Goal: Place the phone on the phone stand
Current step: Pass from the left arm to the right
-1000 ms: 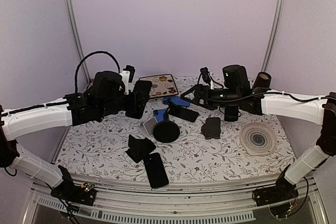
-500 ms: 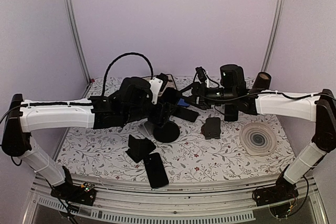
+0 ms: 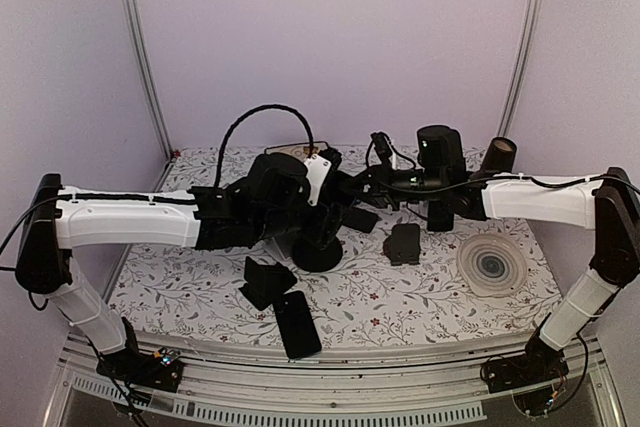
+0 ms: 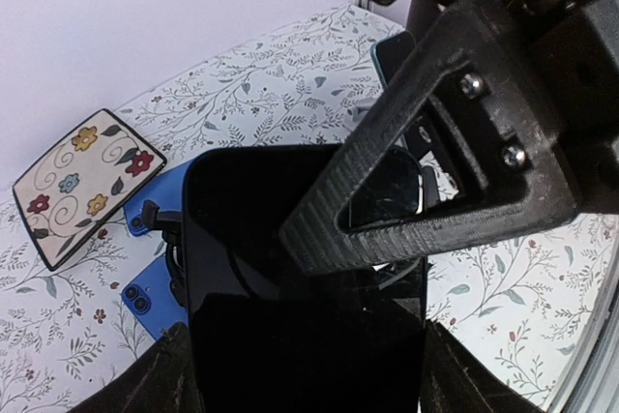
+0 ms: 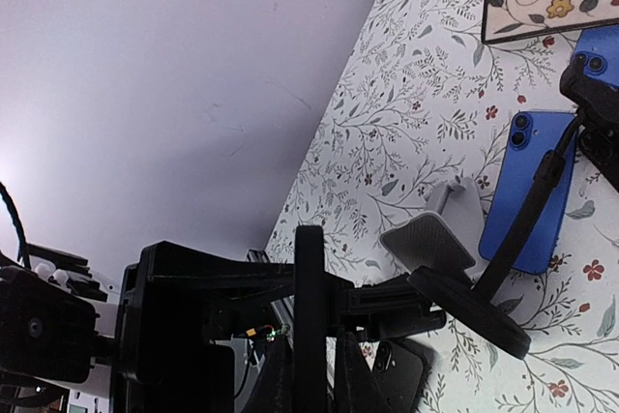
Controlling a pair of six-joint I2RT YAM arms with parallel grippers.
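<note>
Jaws of the left gripper clamp a black phone at the top view's centre, just above the stand. The right gripper's jaws are closed on the phone too, at its right end.

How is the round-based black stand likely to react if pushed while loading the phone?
The stand probably tips readily, since a long thin neck rises from one small round base. That neck looks bendable, so it may flex or sag under the phone.

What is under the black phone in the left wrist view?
Two blue phones peek out at its left edge, on the patterned table. Anything directly beneath the black phone is covered.
</note>
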